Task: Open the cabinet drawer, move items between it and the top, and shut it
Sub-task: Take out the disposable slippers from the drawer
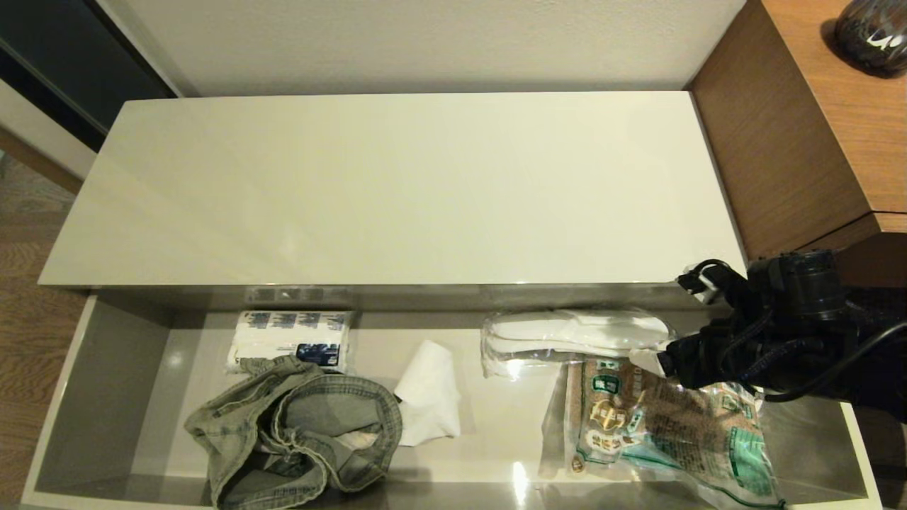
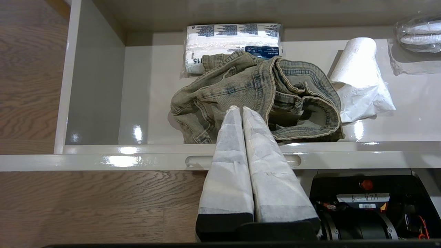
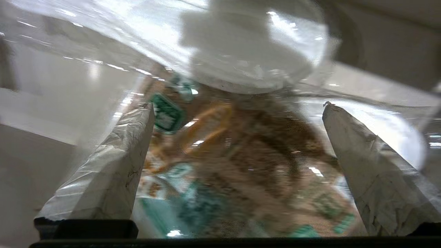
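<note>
Right pincer (image 1: 648, 356) held wide open inside pulled-out cabinet drawer (image 1: 106, 368), wrapped slippers (image 1: 574, 333) just ahead, food packet (image 1: 666, 425) beneath. Left pincer (image 2: 238, 109) closed, parked short of denim garment (image 2: 255, 96). Top (image 1: 390, 184) behind.

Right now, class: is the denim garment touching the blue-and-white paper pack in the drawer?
Touching. In the left wrist view the denim garment has an edge lying over the lower edge of the blue-and-white paper pack; the head view shows the same overlap.
</note>
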{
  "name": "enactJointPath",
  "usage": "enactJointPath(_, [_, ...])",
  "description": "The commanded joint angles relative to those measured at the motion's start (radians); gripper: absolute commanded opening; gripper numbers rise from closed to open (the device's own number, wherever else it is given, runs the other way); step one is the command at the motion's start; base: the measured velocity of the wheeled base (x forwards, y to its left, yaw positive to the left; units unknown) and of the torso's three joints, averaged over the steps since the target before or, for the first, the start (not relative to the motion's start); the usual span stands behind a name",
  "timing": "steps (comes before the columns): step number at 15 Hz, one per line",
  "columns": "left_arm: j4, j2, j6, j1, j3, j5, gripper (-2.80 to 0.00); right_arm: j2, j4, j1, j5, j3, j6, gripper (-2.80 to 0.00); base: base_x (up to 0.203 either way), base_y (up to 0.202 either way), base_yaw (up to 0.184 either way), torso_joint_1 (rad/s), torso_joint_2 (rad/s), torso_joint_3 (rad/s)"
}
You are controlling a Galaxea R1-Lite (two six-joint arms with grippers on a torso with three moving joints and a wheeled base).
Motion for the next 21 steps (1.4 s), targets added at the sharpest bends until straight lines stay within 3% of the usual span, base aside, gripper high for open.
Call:
enactJointPath(1, [0.0, 0.002, 0.0, 0.0, 0.0, 0.001, -2.8, 0.027, 0.034, 0.019, -0.038, -0.045, -0.054, 0.0, 0.0, 0.0, 0.0, 0.0, 0.0, 0.0])
enactJointPath(4, [0.0, 0.002, 0.0, 0.0, 0.0, 0.001, -2.8, 0.064, 0.023, 0.094, -0.2, -0.062, -0.094, 0.0, 0.0, 0.0, 0.0, 0.0, 0.0, 0.0])
enactJointPath(8, [0.0, 0.002, 0.0, 0.0, 0.0, 0.0, -2.8, 0.095, 0.022, 0.187, -0.352, -0.109, -0.23, 0.0, 0.0, 0.0, 0.0, 0.0, 0.0, 0.0])
enactJointPath(11, [0.0, 0.002, 0.0, 0.0, 0.0, 0.001, -2.8, 0.109, 0.022, 0.216, -0.386, -0.116, -0.25, 0.0, 0.0, 0.0, 0.0, 0.0, 0.0, 0.0])
enactJointPath(13, [0.0, 0.002, 0.0, 0.0, 0.0, 0.002, -2.8, 0.124, 0.024, 0.299, -0.423, -0.107, -0.279, 0.0, 0.0, 0.0, 0.0, 0.0, 0.0, 0.0])
enactJointPath(21, [0.0, 0.002, 0.0, 0.0, 0.0, 0.002, -2.8, 0.195, 0.021, 0.345, -0.474, -0.124, -0.29, 0.0, 0.0, 0.0, 0.0, 0.0, 0.0, 0.0])
